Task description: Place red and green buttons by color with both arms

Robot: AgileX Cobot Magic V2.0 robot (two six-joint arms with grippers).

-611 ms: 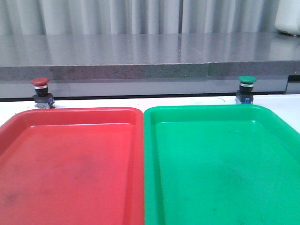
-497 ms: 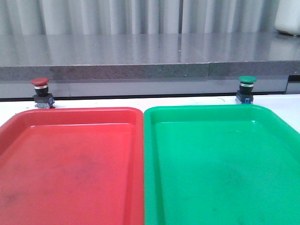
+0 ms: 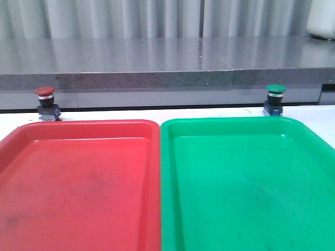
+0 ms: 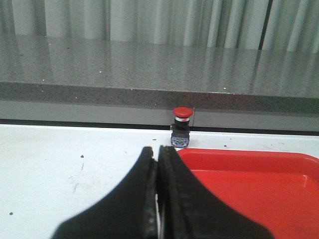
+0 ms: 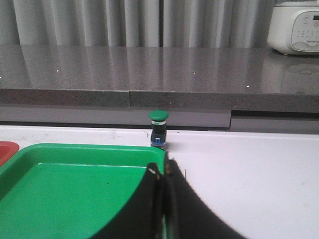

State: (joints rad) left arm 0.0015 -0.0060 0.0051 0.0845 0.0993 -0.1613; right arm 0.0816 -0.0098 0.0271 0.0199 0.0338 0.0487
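Front view: dark red mushroom-head push-button (image 3: 45, 103), with silver collar, black body and clear-blue base, stood upright on the white tabletop (image 3: 157, 112) just behind the far left corner of the large red plastic tray (image 3: 78, 178). Not in the tray. The green-capped push-button of the same build (image 3: 275, 99) stood upright just behind the far edge of the large green plastic tray (image 3: 246, 178), toward its right side, also outside its tray. The trays sat side by side with long edges touching or nearly so, red on the left, green on the right. Grey speckled stone ledge (image 3: 157, 78) ran behind the table, with pale vertical curtain folds behind it. No arm showed in the front view.

Left wrist view: left gripper (image 4: 158, 154), black, had its fingers pressed together with nothing between them. It was over the white tabletop beside the red tray's corner. The red button was beyond the fingertips, well apart from them, at the far table edge under the ledge.

Right wrist view: right gripper (image 5: 162, 172), black, had its fingers closed against each other, holding nothing. It sat above the green tray's edge, where tray met white tabletop. The green button stood past the tips, just off the tray's far corner, near but not touching the gripper. White appliance (image 5: 294, 27) sat on the ledge at the far side.
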